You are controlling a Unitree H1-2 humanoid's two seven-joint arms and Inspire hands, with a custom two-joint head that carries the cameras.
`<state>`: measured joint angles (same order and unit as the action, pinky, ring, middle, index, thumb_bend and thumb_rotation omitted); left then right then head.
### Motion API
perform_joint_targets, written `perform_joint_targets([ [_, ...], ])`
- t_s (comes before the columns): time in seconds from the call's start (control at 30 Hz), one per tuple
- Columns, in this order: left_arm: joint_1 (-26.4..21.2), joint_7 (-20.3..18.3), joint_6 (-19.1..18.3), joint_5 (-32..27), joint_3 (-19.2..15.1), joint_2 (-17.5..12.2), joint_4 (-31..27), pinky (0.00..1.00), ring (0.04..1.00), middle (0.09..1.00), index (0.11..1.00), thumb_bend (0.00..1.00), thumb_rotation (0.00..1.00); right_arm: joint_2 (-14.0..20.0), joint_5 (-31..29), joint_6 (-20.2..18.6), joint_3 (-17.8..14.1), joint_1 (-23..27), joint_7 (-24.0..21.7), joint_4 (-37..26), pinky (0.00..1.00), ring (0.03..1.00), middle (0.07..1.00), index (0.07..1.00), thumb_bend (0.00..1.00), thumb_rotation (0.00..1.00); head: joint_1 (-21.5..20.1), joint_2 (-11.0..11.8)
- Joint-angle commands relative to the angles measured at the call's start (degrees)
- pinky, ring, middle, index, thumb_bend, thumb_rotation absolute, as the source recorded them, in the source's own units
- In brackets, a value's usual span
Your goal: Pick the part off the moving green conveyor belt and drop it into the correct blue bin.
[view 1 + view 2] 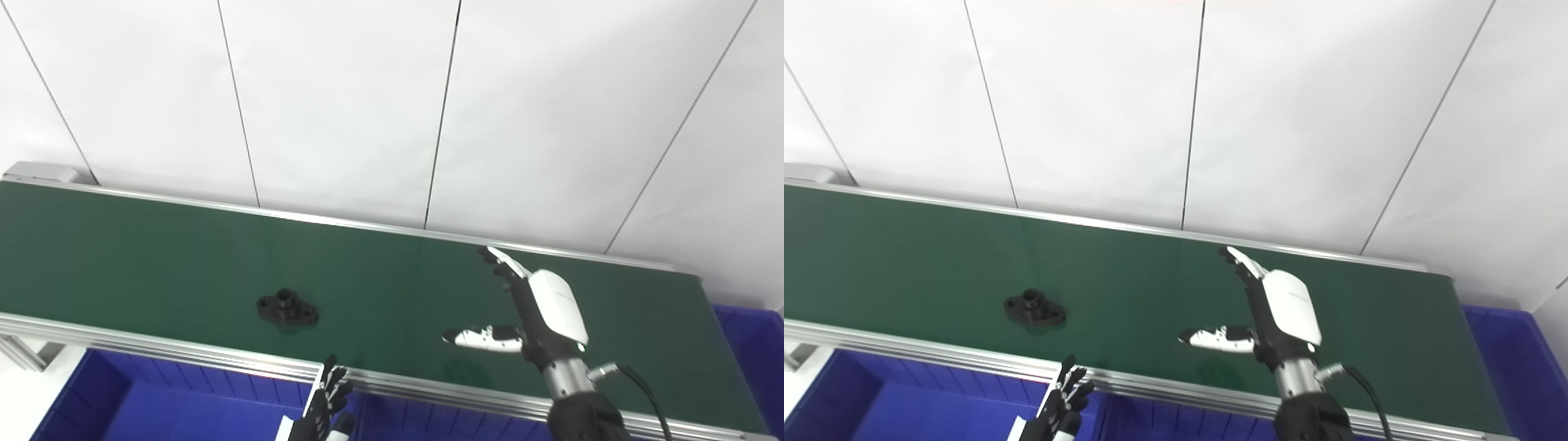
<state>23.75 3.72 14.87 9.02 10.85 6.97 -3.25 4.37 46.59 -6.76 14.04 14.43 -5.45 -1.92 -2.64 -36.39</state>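
The black part point(287, 307) lies on the belt point(153, 257), untouched. The right hand point(539, 312) hovers well right of it, fingers spread, empty. Left hand point(324, 404) below the part, unclear. Next: intercept and grasp.

Bare green belt point(398, 288) lay open between the black part point(287, 307) and the right hand point(520, 306) held spread above it. The near aluminium rail point(184, 352) and a strip of bare belt separated the left hand point(324, 404) from the part.
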Motion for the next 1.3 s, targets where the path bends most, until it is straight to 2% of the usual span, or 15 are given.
perform_joint_targets([
  [0.0,-0.03,-0.16,1.19,0.27,1.02,0.66,-2.2,0.88,0.893,0.952,1.0,0.74,0.9,-0.86,1.03,-0.71,1.02,2.87,1.64,0.12,0.63,0.775,0.824,0.858,0.98,0.38,0.09,0.0],
  [0.17,0.09,-0.24,0.75,0.09,1.28,0.96,-2.46,0.88,0.894,0.949,1.0,0.75,0.89,-1.96,2.3,-1.17,3.66,4.98,2.95,4.42,0.58,0.736,0.806,0.859,0.97,0.39,0.06,-0.15],
  [0.37,0.14,-0.3,0.5,0.03,1.67,1.4,-2.45,0.88,0.892,0.951,1.0,0.77,0.88,-3.22,3.8,-2.55,6.56,7.2,3.24,9.03,0.58,0.725,0.81,0.858,0.96,0.35,0.53,-0.2],
  [0.63,0.12,0.21,0.82,0.64,2.26,2.42,-2.3,0.87,0.88,0.942,1.0,0.78,0.88,-4.19,4.79,-2.2,9.5,9.68,5.38,14.7,0.57,0.715,0.814,0.851,0.97,0.37,1.19,-0.39],
  [1.1,0.85,0.3,0.17,0.95,3.33,3.41,-2.83,0.82,0.844,0.914,1.0,0.8,0.86,-6.21,4.74,-2.89,12.18,12.74,6.08,20.07,0.54,0.68,0.809,0.848,0.94,0.36,2.62,-0.66],
  [1.27,1.45,0.38,-0.2,1.48,3.87,3.83,-3.51,0.81,0.841,0.91,1.0,0.8,0.86,-7.0,4.28,-2.93,12.92,13.75,6.13,22.19,0.5,0.647,0.807,0.841,0.94,0.36,3.14,-0.94],
])
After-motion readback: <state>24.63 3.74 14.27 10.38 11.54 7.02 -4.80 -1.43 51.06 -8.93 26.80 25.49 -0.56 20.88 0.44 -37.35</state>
